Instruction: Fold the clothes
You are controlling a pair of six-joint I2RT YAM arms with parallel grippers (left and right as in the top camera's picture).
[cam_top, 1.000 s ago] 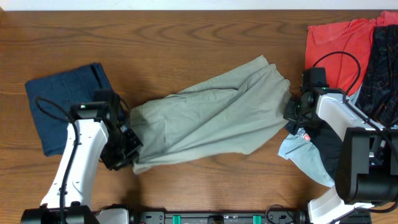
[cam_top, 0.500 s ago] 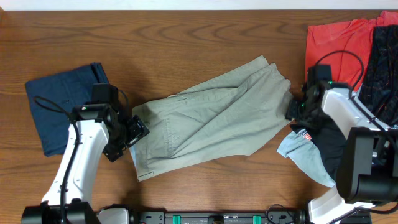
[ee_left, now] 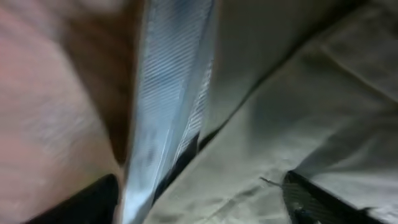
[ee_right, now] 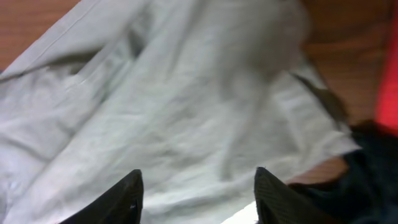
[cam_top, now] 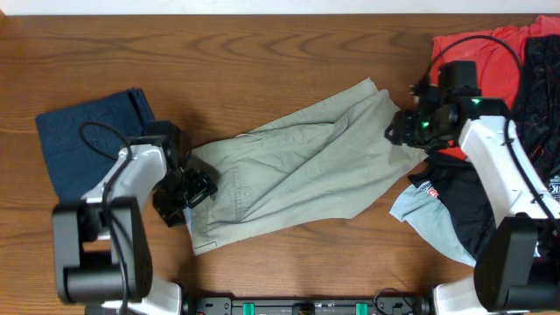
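A grey-green garment (cam_top: 297, 171) lies flat and slantwise across the middle of the table, from front left to back right. My left gripper (cam_top: 194, 189) sits at its left end, open, with the cloth lying loose under it. In the left wrist view the picture is blurred; the garment (ee_left: 292, 106) fills its right part and the left gripper (ee_left: 199, 208) holds nothing. My right gripper (cam_top: 400, 131) hovers over the garment's right end, open. Its dark fingertips (ee_right: 127, 193) stand wide apart above the garment (ee_right: 186, 106), and the right gripper (ee_right: 199, 190) is empty.
A folded navy garment (cam_top: 83, 153) lies at the left, close to the left arm. At the right is a heap: a red shirt (cam_top: 472, 52), a dark patterned garment (cam_top: 541, 87), a black garment (cam_top: 464, 201) and a light blue one (cam_top: 430, 220). Bare wood lies behind the garment.
Both grippers have opened and let go of the grey-green garment, which has settled flat. The right gripper has risen and moved back over the garment's right end; the left has come down.
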